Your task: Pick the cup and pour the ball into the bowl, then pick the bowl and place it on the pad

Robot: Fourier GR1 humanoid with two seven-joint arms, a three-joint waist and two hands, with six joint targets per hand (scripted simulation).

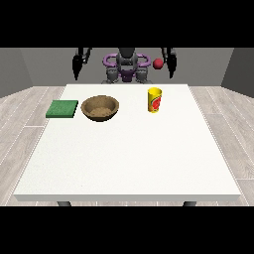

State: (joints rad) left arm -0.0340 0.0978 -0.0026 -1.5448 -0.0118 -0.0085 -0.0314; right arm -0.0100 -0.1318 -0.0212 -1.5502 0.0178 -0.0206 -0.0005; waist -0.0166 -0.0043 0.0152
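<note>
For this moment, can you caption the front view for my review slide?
Yellow cup, wooden bowl and green pad on the white table; red ball beside the robot, above the cup.

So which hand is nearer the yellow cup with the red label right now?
The robot's left hand, at the view's right, hangs behind the yellow cup with the red label and slightly to its right. The hand at the view's left hangs far off, beyond the brown wooden bowl.

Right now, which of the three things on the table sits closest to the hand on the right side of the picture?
The yellow cup, standing upright toward the hand at the view's right. The brown bowl is mid-table, and the green pad lies farthest left.
</note>
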